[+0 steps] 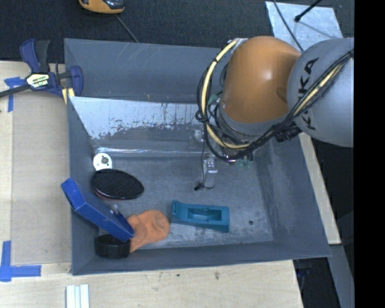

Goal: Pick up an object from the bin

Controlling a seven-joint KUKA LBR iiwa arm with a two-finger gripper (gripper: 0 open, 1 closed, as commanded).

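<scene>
While the arm (319, 78) reads KUKA, its claw (206, 180) hangs near the teal block (200, 216), width unclear.

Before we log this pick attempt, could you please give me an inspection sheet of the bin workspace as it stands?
Surface: grey metal bin, floor scuffed, bare in the middle and right.
Job's things: teal rectangular block lies flat near the front wall, nearest the gripper.
Clutter: at the left front, orange soft lump, blue bar, black oval, black round piece, small white disc.
Grippers: gripper over bare floor mid-bin, just behind the teal block.
Cables: yellow and black cables loop round the orange wrist cover.
Surroundings: yellow-and-black item beyond the far rim.
</scene>
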